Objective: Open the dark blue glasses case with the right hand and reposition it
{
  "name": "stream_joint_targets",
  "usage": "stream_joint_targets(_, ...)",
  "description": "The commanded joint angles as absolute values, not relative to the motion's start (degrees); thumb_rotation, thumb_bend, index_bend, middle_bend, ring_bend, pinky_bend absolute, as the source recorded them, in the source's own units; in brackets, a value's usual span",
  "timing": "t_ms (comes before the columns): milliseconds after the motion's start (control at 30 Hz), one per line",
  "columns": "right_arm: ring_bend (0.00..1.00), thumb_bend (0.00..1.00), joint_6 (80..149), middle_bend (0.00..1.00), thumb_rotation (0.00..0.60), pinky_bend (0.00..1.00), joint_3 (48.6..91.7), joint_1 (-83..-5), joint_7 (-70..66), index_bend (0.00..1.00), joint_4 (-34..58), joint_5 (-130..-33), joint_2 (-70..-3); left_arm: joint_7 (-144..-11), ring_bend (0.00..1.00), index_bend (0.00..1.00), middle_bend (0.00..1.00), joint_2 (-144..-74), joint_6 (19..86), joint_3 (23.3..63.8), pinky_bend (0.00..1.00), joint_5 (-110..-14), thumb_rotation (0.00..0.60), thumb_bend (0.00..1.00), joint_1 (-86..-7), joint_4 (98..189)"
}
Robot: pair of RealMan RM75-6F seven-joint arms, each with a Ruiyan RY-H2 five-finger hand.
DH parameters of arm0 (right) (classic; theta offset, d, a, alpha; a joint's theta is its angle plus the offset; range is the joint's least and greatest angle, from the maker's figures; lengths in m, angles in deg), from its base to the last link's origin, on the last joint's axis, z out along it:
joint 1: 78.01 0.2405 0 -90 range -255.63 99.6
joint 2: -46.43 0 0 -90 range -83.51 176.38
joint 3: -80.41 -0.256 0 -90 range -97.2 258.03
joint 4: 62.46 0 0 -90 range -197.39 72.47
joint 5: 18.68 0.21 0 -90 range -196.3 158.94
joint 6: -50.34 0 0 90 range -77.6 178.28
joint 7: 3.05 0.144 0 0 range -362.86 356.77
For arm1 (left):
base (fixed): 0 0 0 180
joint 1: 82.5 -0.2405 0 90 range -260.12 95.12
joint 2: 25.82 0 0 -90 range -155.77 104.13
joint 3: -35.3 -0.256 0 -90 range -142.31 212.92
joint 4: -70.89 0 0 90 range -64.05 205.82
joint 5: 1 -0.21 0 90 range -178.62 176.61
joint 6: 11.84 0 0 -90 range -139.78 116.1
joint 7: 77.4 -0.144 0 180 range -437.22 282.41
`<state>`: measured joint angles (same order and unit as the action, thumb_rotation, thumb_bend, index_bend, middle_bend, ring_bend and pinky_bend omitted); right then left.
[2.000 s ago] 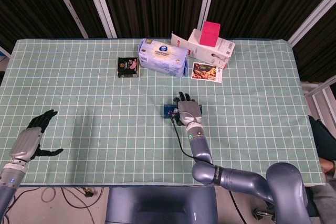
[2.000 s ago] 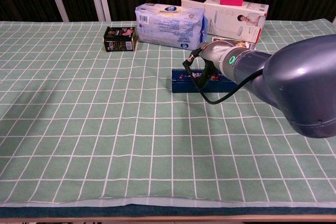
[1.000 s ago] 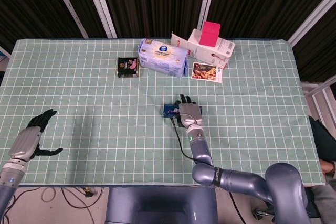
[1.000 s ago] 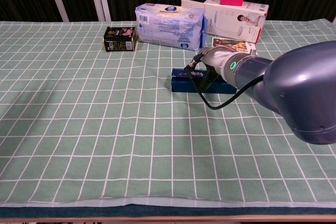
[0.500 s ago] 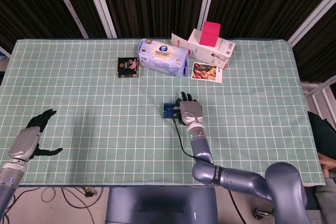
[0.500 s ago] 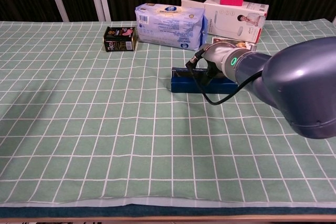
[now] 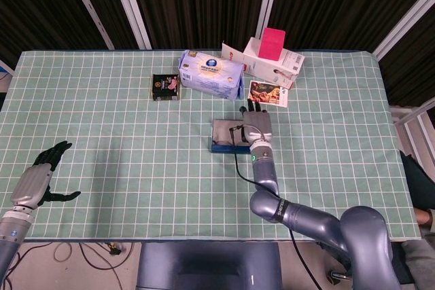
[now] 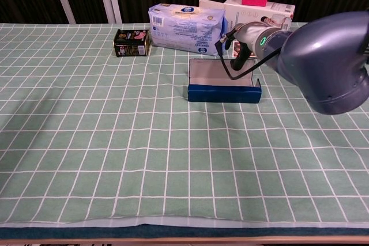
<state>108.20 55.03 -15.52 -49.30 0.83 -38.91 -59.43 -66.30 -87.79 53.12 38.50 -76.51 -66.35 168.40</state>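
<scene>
Near the table's middle, the dark blue glasses case stands open — right hand at its raised lid; left hand rests spread, well apart.

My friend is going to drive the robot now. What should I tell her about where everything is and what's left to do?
Right hand: at the raised lid of the dark blue glasses case, fingers on its edge; whether it truly grips the lid is hard to tell.
Left hand: open, holding nothing, at the near left of the table.
Case: mid-table, in front of the tissue pack, lid up and grey lining showing.
Done: case opened.
Left: reposition the case with the right hand.
</scene>
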Motion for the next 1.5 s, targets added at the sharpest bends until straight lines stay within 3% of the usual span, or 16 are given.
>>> stream_joint_targets(33,0.0,0.53,109.9,0.0,0.6,0.24,55.0,-17.2,-48.5,0.17,6.0,-39.7,-56.5,-66.4,0.0,0.0,0.0,-87.8,53.1,38.5,0.0,-76.7,0.6,0.01,-66.3,168.4)
stream_joint_targets(233,0.01,0.48,114.9,0.01,0.6,0.25,55.8,-22.2,-47.1,0.12,23.8,-41.1,-48.9,-66.7,0.0,0.0,0.0,-87.9,53.6,38.4,0.0,-77.0,0.6,0.01,-66.5,168.4)
stream_joint_targets(333,0.14,0.47,116.8,0.12,0.6,0.36,57.2,-23.8,-47.4,0.11,31.0,-42.2,-45.7,-66.8,0.0,0.0,0.0,-88.1,54.0,38.5,0.0,-77.0,0.6,0.01,-66.6,168.5)
stream_joint_targets(433,0.43,0.47,118.1,0.37,0.6,0.59,58.4,-24.7,-47.7,0.11,34.9,-42.6,-44.2,-66.8,0.0,0.0,0.0,-88.1,54.2,38.5,0.0,-77.1,0.6,0.01,-66.7,168.5)
stream_joint_targets(500,0.68,0.47,118.6,0.6,0.6,0.79,59.4,-24.9,-48.3,0.11,36.2,-41.8,-43.6,-66.8,0.0,0.0,0.0,-88.1,54.3,38.5,0.0,-77.2,0.6,0.01,-66.7,168.5)
stream_joint_targets(600,0.86,0.47,118.3,0.78,0.6,0.95,60.3,-25.0,-49.0,0.11,36.8,-39.2,-43.5,-66.7,0.0,0.0,0.0,-88.2,54.5,38.5,0.0,-77.3,0.6,0.01,-66.8,168.6)
stream_joint_targets(700,0.96,0.47,118.2,0.87,0.6,1.0,61.2,-24.5,-50.3,0.11,36.1,-36.5,-44.0,-66.5,0.0,0.0,0.0,-88.1,54.4,38.5,0.0,-77.2,0.6,0.01,-66.8,168.6)
stream_joint_targets(900,1.0,0.47,117.3,0.92,0.6,1.0,61.0,-22.9,-51.4,0.14,34.4,-31.0,-45.7,-66.0,0.0,0.0,0.0,-88.0,54.2,38.6,0.0,-77.2,0.6,0.01,-66.8,168.6)
stream_joint_targets(1500,1.0,0.47,114.7,0.92,0.6,1.0,60.6,-18.4,-51.1,0.15,28.2,-29.4,-53.1,-65.2,0.0,0.0,0.0,-87.8,53.4,38.6,0.0,-76.9,0.6,0.01,-66.5,168.8)
